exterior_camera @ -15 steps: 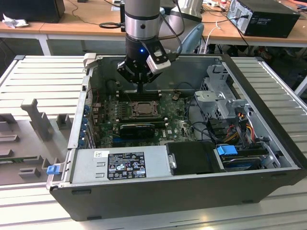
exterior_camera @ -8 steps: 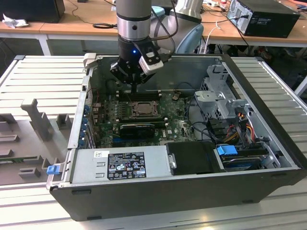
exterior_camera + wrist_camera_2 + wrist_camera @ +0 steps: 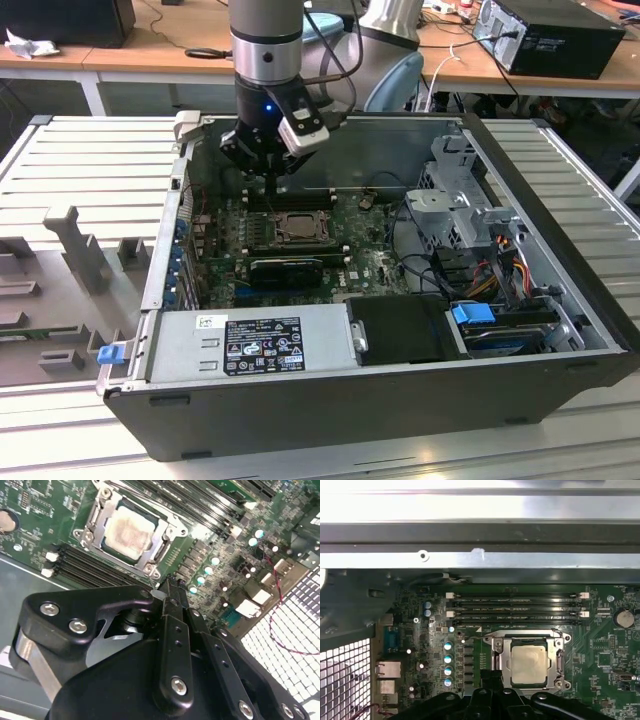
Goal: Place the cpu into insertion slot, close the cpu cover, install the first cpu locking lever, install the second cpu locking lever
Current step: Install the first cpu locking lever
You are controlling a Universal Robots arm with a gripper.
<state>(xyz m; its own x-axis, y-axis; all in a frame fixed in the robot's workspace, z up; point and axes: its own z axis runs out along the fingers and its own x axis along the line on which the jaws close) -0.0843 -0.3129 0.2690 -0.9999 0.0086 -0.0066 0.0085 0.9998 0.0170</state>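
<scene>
Exterior view, read from its left: the gripper [image 3: 273, 182] hangs inside the open computer case [image 3: 330, 400], fingers pinched together on nothing I can make out, raised over the motherboard [image 3: 375, 265] close by the insertion slot [image 3: 297, 228]. The first wrist view has the cpu cover [image 3: 497, 655] lying flat on that slot, framing the seated cpu [image 3: 528, 663]. Placing and closing look done, so I judge the locking levers to be the step in hand. Catching the thin wire lever [image 3: 520, 632] along the slot's edge would call for a low, exact fingertip approach.
</scene>
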